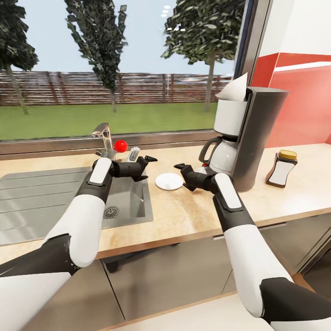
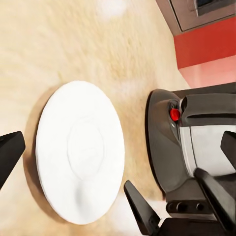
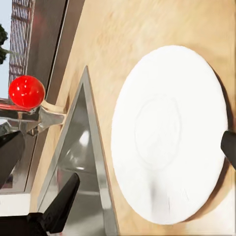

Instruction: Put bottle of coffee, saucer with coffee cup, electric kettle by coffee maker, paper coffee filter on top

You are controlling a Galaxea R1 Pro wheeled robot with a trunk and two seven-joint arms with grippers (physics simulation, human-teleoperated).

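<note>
Here, the saucer [image 1: 168,181] lies bare on the counter [image 1: 184,216] at frame centre beside the coffee maker [image 1: 248,138], flanked by the left claw [image 1: 146,168] and right claw [image 1: 183,176], both wide and empty, likely awaiting the cup.

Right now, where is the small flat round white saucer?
In the head view the small flat round white saucer lies on the beige wood-grain countertop, between the steel sink and the tall dark grey coffee maker, with nothing on it.

Bright, even daylight from the window [image 1: 115,69]. Soft faint shadows under the saucer [image 2: 81,152]. Slight gloss on the sink [image 3: 78,162]. Wrist views soft, mildly blurred.
</note>
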